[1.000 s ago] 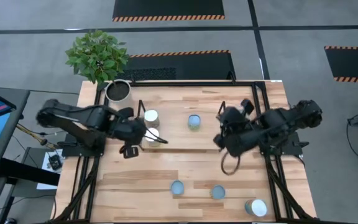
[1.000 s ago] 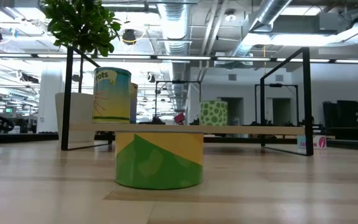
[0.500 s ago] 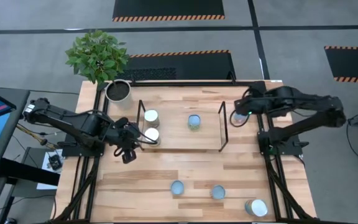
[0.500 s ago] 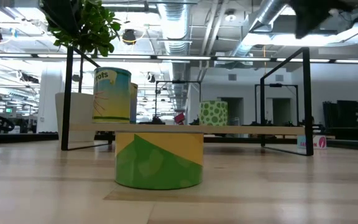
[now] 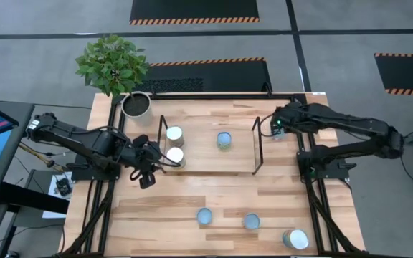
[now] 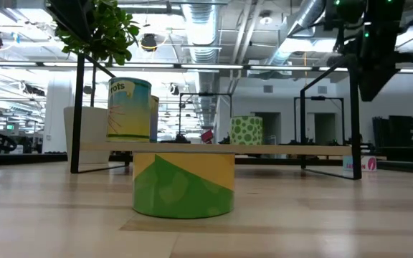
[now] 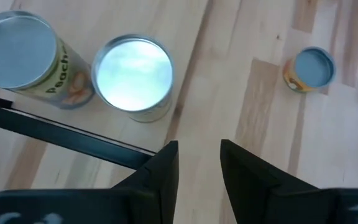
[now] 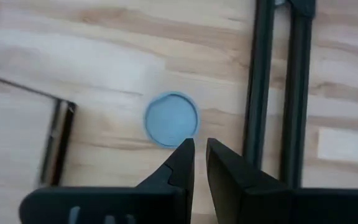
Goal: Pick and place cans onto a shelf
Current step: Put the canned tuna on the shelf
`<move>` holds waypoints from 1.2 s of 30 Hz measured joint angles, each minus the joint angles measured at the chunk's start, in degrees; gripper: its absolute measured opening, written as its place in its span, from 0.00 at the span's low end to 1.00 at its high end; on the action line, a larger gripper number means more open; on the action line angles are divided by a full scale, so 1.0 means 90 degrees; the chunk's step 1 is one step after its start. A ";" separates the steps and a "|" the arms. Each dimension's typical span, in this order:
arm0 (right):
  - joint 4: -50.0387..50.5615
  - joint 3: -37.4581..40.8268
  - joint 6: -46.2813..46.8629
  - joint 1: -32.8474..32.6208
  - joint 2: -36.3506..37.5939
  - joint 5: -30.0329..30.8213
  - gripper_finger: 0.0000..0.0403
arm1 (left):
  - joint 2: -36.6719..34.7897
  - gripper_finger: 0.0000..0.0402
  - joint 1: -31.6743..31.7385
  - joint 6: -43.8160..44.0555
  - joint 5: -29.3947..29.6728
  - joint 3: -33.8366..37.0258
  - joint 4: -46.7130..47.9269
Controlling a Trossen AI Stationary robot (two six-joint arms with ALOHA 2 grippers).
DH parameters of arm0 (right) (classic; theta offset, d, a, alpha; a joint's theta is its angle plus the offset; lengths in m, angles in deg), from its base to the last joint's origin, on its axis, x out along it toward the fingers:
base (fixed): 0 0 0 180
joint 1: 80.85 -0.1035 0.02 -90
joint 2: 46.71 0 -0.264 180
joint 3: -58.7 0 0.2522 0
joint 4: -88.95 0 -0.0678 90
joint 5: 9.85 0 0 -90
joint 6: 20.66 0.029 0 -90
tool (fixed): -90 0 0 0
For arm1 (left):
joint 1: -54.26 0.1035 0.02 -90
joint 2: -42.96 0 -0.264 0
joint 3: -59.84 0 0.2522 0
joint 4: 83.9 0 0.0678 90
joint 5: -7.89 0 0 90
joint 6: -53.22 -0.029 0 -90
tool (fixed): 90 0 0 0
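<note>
The shelf [image 5: 206, 159] holds two silver-topped cans [image 5: 175, 134] [image 5: 174, 155] at its left end and a blue-topped can [image 5: 224, 140] in its middle, all upright. My left gripper [image 7: 199, 146] stands at the shelf's left end [image 5: 160, 160], a little open and empty, beside the nearer silver-topped can [image 7: 133, 76]. My right gripper [image 8: 199, 144] hangs a little open above another blue-topped can [image 8: 171, 119], which stands on the table off the shelf's right end. In the high view the right gripper [image 5: 273, 129] hides this can.
Three more cans stand on the table near its front edge [image 5: 204, 216] [image 5: 252, 221] [image 5: 295, 239]; one fills the low view's foreground [image 6: 183, 183]. A plant pot [image 5: 136, 104] sits at the far left corner. Black rails [image 8: 297, 93] run beside the right gripper.
My right gripper has swung from off the shelf's near right corner toward the table's far right, then come down over the blue-topped can off the shelf's right end. My left gripper has sunk a little, beside the nearer silver-topped can.
</note>
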 joint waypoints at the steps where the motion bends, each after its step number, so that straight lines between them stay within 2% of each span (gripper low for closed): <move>1: -0.0012 0.0011 -0.0453 0.0173 0.0003 -0.0152 0.16 | 0.0000 0.26 -0.0030 -0.0029 -0.0004 0.0000 0.0002; 5: 0.0003 0.0017 -0.2576 0.0787 -0.0042 -0.0929 0.16 | 0.0002 0.26 -0.0121 -0.0109 0.0026 0.0000 0.0002; 12: -0.0001 0.0017 -0.5677 0.1560 -0.0354 -0.1381 0.16 | 0.0002 0.26 -0.0168 -0.0047 0.0100 0.0000 0.0003; 17: -0.0193 0.0019 -0.6790 0.1592 -0.0793 -0.1601 0.16 | 0.0005 0.26 -0.0170 0.0216 0.0306 0.0000 0.0002; 20: -0.0514 0.0097 -0.7318 0.1596 -0.1015 -0.1980 0.16 | 0.0005 0.26 -0.0172 0.0312 0.0358 0.0000 -0.0017; 23: -0.0667 0.0379 -0.7477 0.1686 -0.1185 -0.2199 0.16 | 0.0007 0.26 -0.0173 0.0404 0.0366 0.0000 -0.0092; 28: -0.1600 0.1084 -0.6756 0.2300 -0.1104 -0.2948 0.16 | 0.0007 0.26 -0.0170 0.0447 0.0375 0.0000 -0.0212; 31: -0.1662 0.1042 -0.6525 0.2560 -0.1180 -0.2969 0.16 | 0.0010 0.26 -0.0170 0.0447 0.0376 0.0000 -0.0218; 36: -0.1903 0.1015 -0.5459 0.3140 -0.0997 -0.3011 0.16 | 0.0010 0.26 -0.0170 0.0445 0.0375 0.0000 -0.0219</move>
